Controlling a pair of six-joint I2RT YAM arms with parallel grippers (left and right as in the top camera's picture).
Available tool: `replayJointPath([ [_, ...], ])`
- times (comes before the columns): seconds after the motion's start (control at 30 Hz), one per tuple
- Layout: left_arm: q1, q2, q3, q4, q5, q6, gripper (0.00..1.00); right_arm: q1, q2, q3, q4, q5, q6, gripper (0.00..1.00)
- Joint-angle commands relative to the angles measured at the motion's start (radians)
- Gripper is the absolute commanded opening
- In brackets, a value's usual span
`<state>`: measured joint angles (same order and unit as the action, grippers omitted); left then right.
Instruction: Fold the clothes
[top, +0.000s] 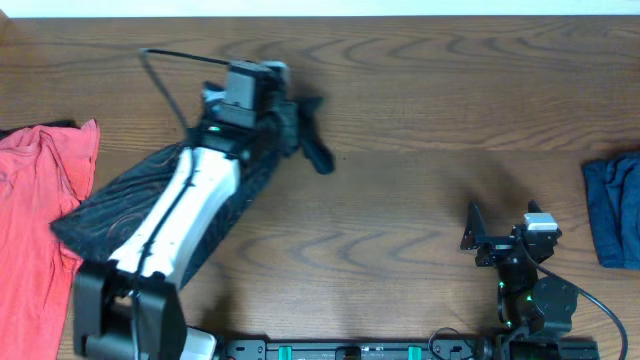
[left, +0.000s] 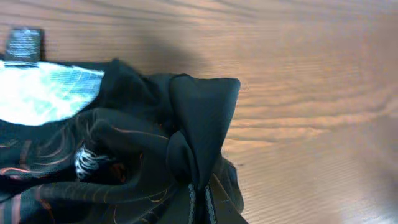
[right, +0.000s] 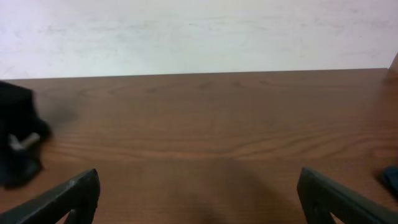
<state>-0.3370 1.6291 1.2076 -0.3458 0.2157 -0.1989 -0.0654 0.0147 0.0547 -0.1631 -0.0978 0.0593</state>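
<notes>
In the overhead view most of the jersey lies hidden under the left arm. The left tool is shut on a pinch of the jersey, its finger tips in sight in the left wrist view. In the left wrist view the jersey runs off the left and near edges. Its white lettering is too small to read, and a label on the far left is blurred. A red garment is cut by the left edge and a blue garment by the right. The right tool shows only two finger ends, cut by the near edge. A dark blurred shape on the left of the tabletop cannot be made out.
</notes>
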Motion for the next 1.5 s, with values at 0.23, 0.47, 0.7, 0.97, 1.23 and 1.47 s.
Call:
replayJointPath([
  [0.23,-0.268,0.173,0.010,0.116,0.047,-0.023,0.06,-0.007,-0.007,-0.007,0.001,-0.004,-0.012,0.99],
  [0.47,-0.386,0.184,0.010,0.146,0.049,-0.036,0.06,-0.007,-0.007,-0.007,0.001,-0.004,-0.012,0.99],
  [0.7,-0.467,0.198,0.010,0.146,0.061,-0.035,0.06,-0.007,-0.007,-0.007,0.003,-0.005,-0.012,0.99],
  [0.97,-0.436,0.198,0.018,0.153,0.061,-0.035,0.88,-0.006,-0.007,-0.007,0.010,-0.017,0.082,0.99],
  [1.23,-0.355,0.091,0.058,0.090,0.061,-0.031,0.86,-0.006,0.080,0.061,-0.114,-0.061,0.206,0.99],
  [1.47,-0.254,-0.051,0.058,-0.122,0.060,-0.017,0.78,-0.006,0.435,0.370,-0.325,-0.017,0.191,0.99],
])
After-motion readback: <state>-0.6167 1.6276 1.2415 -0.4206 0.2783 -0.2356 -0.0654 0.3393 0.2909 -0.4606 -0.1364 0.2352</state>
